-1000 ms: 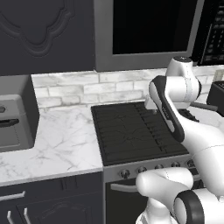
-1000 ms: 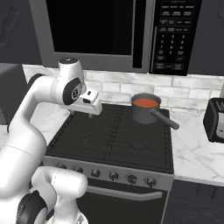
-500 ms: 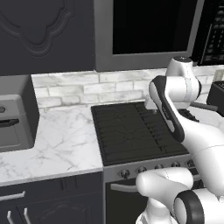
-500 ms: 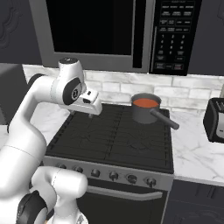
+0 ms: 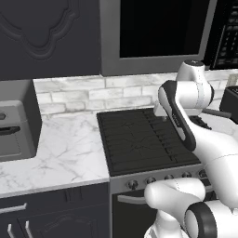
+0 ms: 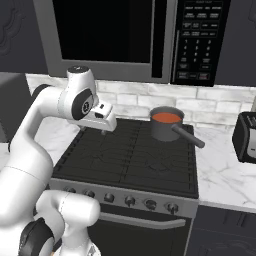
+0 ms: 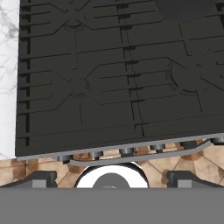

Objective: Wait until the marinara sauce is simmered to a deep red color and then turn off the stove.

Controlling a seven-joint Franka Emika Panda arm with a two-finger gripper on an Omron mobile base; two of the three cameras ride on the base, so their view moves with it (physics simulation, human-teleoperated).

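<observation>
The marinara sauce (image 6: 166,117) is a bright orange-red disc in a small dark saucepan (image 6: 164,129) on the stove's back right burner, its handle pointing front right. The stove (image 6: 134,155) has black grates and a row of dark knobs (image 6: 130,200) along its silver front. My gripper (image 6: 93,130) hangs open and empty above the stove's front left, well left of the saucepan. In the hand view the gripper (image 7: 111,179) looks down over the grates (image 7: 113,78) and knobs (image 7: 127,151), with the saucepan (image 7: 183,8) at the top right edge. From the left base view the arm hides the pan; the stove (image 5: 139,139) shows.
A grey boxy appliance (image 5: 14,125) stands on the marble counter (image 5: 65,148) left of the stove. A dark toaster (image 6: 246,137) sits on the counter to the right. A microwave (image 6: 115,35) hangs above the range.
</observation>
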